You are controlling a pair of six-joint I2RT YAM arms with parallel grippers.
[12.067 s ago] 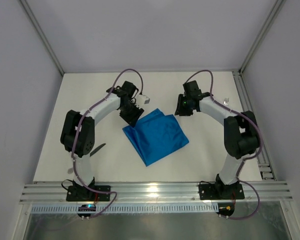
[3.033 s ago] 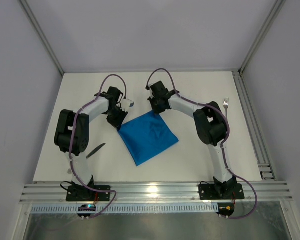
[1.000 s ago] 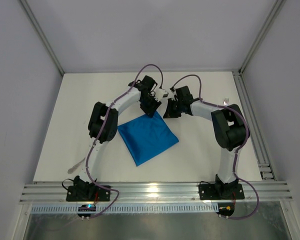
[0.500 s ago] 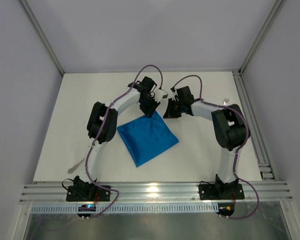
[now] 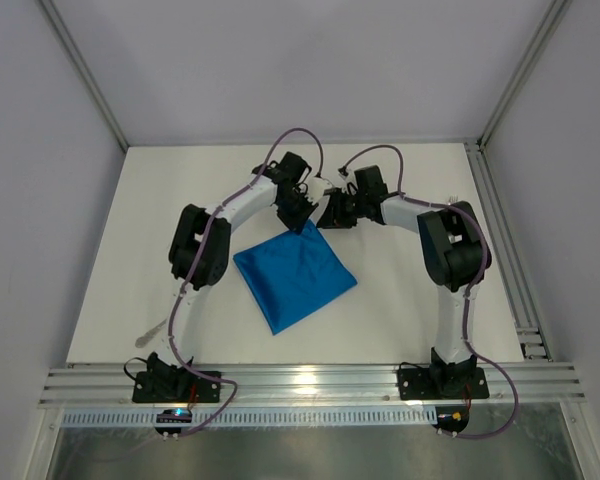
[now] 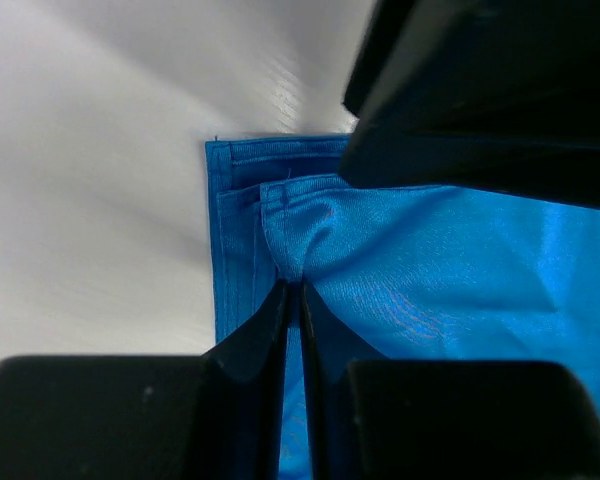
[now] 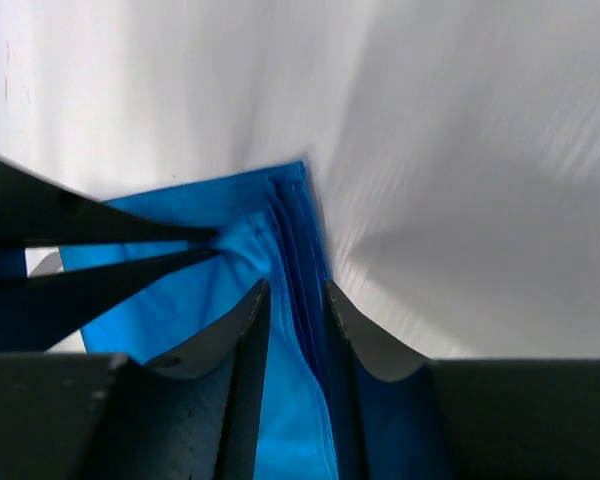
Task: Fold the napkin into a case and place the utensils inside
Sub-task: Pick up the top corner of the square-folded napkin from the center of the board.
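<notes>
Bright blue, faintly shiny cloth is lying folded on the white counter [image 5: 400, 290]: the napkin [image 5: 295, 277] is sitting as a rough square turned like a diamond, about midway between the two arms and a little nearer their bases than the far wall. Its layers are showing as stacked, stitched hems at the far corner, and that is where both arms are meeting. The left pincer [image 6: 291, 292] is coming down on that corner with its jaws nearly together, and it is gripping a small gathered pinch of the top layer, which is puckering up between the dark fingers [image 6: 261, 330]. The lower layers are lying flat beneath it against the counter. Just beside it, the right pincer [image 7: 294, 288] is standing over the same corner from the other side. Its jaws are only a narrow way apart and are straddling the edge where the hems are piled, with blue cloth lying in the gap; I am not seeing them actually clamping it. From the overhead view the two wrists are almost touching above the corner, their cables arching up behind them. Well apart from the napkin, near the left arm's lower link, a slim pale-grey piece [image 5: 153, 327] is lying on the counter, too small to make out properly.
</notes>
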